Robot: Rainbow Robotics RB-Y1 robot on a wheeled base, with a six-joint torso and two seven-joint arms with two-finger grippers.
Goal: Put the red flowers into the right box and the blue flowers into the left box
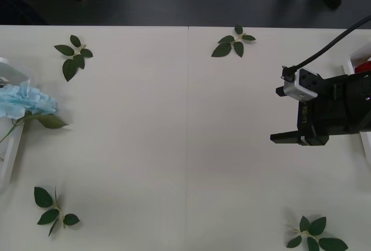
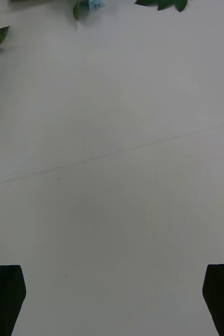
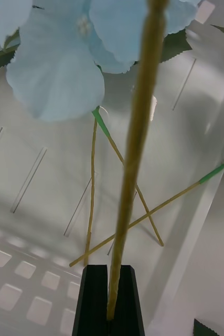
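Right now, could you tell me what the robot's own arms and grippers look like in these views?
The right gripper is matte black and boxy with flat black fingers; a small silver-grey block sits on its wrist, a black cable runs off from it, and yellow lettering marks its side. The left gripper shows two black, flat-faced fingers with squared tips.

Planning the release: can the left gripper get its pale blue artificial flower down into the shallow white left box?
Probably yes: the left gripper, shut on the blue flower's stem, hangs over the left box, which holds blue flowers with their stems.
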